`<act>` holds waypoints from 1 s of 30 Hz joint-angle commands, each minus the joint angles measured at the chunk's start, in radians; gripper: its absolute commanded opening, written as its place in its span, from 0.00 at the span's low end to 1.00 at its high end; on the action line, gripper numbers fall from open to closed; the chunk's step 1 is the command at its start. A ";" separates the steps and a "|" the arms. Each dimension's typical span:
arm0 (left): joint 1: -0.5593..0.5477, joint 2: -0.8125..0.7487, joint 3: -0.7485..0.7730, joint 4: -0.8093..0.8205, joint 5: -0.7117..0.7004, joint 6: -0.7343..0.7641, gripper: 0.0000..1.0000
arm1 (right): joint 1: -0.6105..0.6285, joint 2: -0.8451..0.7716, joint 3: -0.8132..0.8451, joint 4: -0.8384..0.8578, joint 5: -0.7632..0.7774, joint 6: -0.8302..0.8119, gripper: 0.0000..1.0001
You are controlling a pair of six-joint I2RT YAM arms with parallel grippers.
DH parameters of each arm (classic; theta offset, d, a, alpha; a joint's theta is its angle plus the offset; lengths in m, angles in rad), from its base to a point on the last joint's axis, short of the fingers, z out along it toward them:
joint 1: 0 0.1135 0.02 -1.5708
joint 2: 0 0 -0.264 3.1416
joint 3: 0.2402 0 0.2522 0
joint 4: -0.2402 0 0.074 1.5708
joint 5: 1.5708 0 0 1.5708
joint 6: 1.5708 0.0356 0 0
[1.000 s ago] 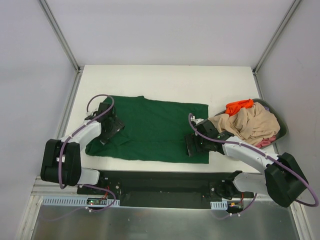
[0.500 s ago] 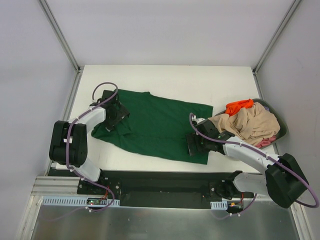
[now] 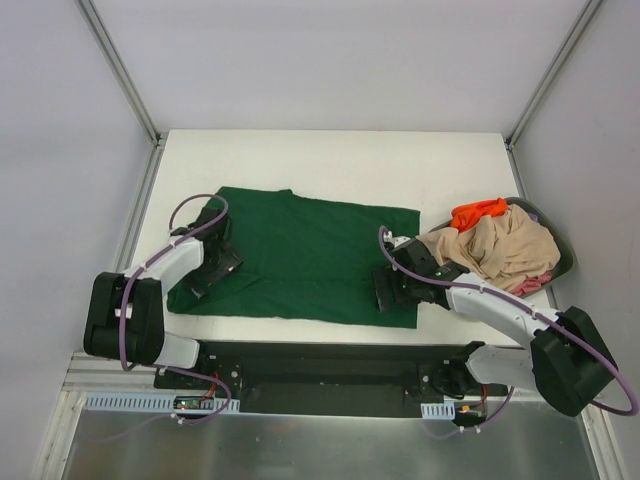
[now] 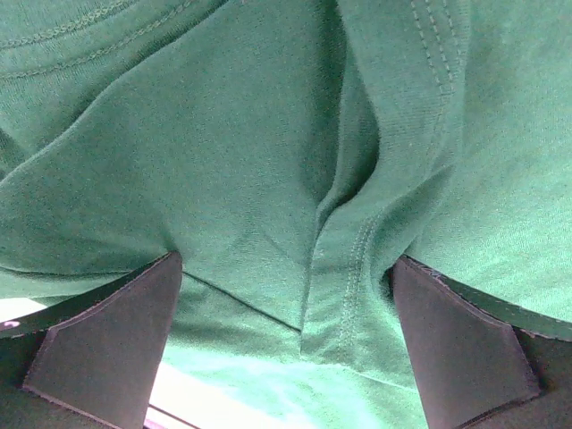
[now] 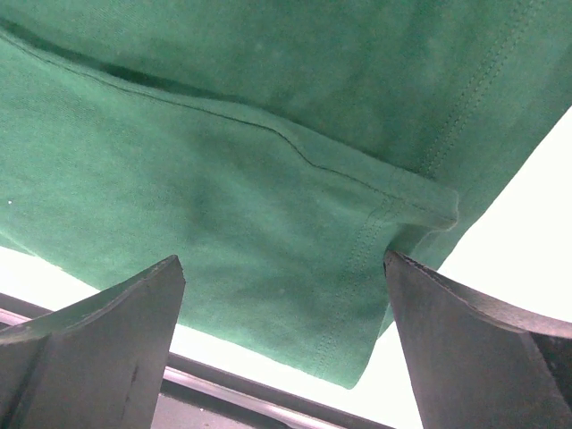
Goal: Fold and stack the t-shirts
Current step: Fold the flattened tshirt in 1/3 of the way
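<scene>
A dark green t-shirt [image 3: 300,255] lies spread flat on the white table [image 3: 330,160]. My left gripper [image 3: 212,262] rests on its left end, jaws wide open, with wrinkled green cloth and a stitched hem [image 4: 250,134] under and between the fingers [image 4: 107,349]. My right gripper [image 3: 386,290] sits on the shirt's near right corner, jaws wide open over the hemmed corner [image 5: 223,134]. Beige [image 3: 505,245], orange [image 3: 478,211] and pink [image 3: 535,285] t-shirts lie heaped at the right.
The heaped shirts sit in a dark round basket [image 3: 562,250] at the table's right edge. The table's near edge and a dark rail [image 5: 223,386] run just below the shirt's front hem. Frame posts stand at the back corners.
The left gripper swung toward the back, skewing the shirt's left end, then came back toward the front; the shirt lies squarer now. The right gripper stayed in place.
</scene>
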 commanded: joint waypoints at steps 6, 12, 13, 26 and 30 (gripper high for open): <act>-0.003 -0.131 0.046 -0.065 0.013 0.022 0.99 | -0.004 -0.025 0.002 -0.005 0.003 0.002 0.96; -0.006 -0.129 0.087 -0.033 0.025 0.032 0.99 | -0.003 -0.027 -0.001 -0.002 0.005 0.004 0.96; -0.008 -0.117 0.092 -0.027 0.030 0.031 0.99 | -0.004 -0.027 -0.001 0.000 0.003 0.004 0.96; -0.008 0.136 0.199 0.122 0.066 0.060 0.99 | -0.006 -0.033 0.001 -0.014 0.026 0.009 0.96; -0.012 0.164 0.244 0.156 0.091 0.060 0.99 | -0.006 -0.022 0.007 -0.016 0.036 0.012 0.96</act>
